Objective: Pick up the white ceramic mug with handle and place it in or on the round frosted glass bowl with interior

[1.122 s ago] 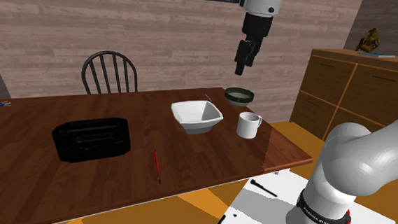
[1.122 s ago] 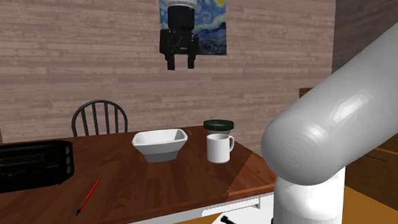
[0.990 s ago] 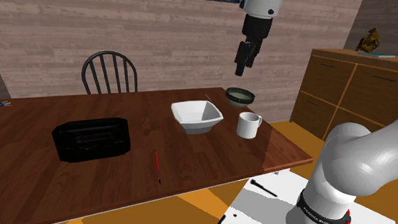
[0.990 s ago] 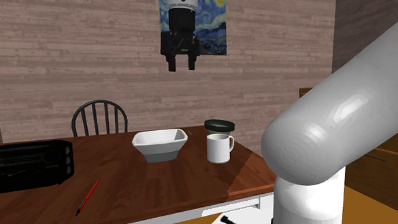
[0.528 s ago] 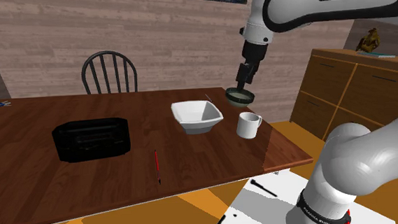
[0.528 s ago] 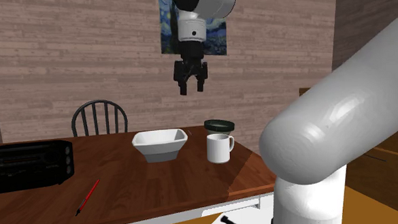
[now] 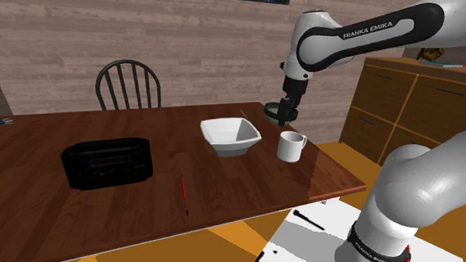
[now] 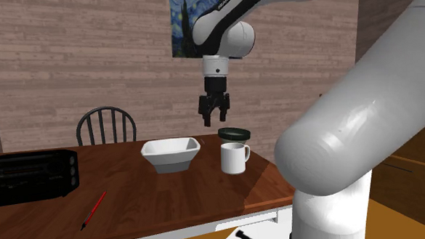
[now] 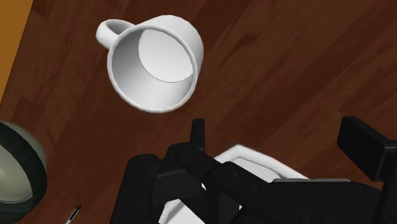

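**Gripper hanging close to the mug**

You are seeing the all-black two-finger gripper (image 7: 286, 113) hanging over the brown wooden table (image 7: 46, 201), near the white handled mug (image 7: 290, 147) and covering part of the round dark-rimmed bowl (image 7: 270, 108). The white square bowl (image 7: 231, 136) is sitting beside the mug, not touching it.

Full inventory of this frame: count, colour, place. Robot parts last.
mug: 1, white, upright, table's end nearest the dresser
round bowl: 1, dark green rim, just behind mug
square bowl: 1, white, beside mug
toaster oven: 1, black, mid-table
pen: 1, red, near table's front edge
table: 1, brown wood
chair: 1, dark, behind table
dresser: 1, wooden, beyond table
painting: 1, blue, wall
arm: 1, white
gripper: 1, black, open, above mug and bowls
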Available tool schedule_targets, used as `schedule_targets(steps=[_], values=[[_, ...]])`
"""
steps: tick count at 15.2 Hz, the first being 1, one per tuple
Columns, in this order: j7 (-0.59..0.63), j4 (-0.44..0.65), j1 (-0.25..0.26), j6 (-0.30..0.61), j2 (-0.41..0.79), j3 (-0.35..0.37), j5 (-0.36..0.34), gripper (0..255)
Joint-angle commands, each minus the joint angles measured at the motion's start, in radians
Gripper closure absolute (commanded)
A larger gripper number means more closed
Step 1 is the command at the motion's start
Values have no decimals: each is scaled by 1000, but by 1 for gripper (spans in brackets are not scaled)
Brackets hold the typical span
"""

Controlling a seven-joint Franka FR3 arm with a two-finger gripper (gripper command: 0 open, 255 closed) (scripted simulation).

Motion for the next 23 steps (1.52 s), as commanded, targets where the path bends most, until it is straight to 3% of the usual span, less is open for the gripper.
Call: schedule_targets(steps=[1,8,16,23], values=[[-23,-27,-10,50,32,-31,-8,0],[-124,-69,-34,245,223,-155,-17,0],[-139,-117,-26,380,313,-180,-9,0],[-139,-117,-26,380,313,-180,-9,0]])
